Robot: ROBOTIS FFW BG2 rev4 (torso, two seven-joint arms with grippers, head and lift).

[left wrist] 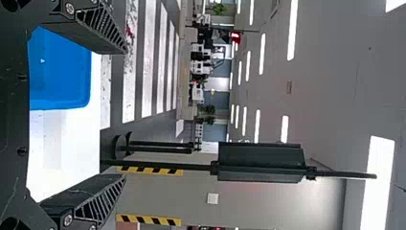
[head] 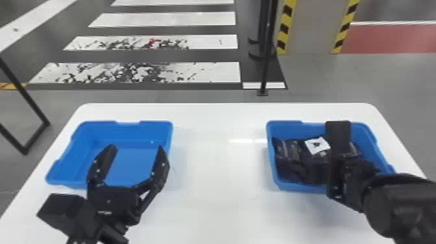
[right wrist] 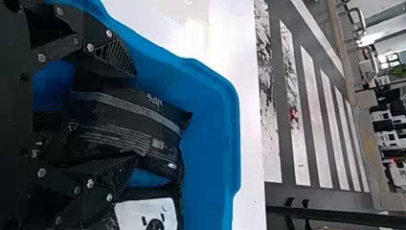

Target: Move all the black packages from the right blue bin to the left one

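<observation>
Right wrist view: grey-banded black package point(right wrist: 122, 125)

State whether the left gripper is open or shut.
Open: the left gripper has its fingers wide apart with nothing between them, and the left blue bin shows through the gap.

The worktop point(head: 214, 178) looked smooth and glossy.
The left bin point(head: 78, 147) and right bin point(head: 288, 129) looked like smooth plastic; the black packages point(right wrist: 127, 122) looked like creased, faintly shiny film.
</observation>
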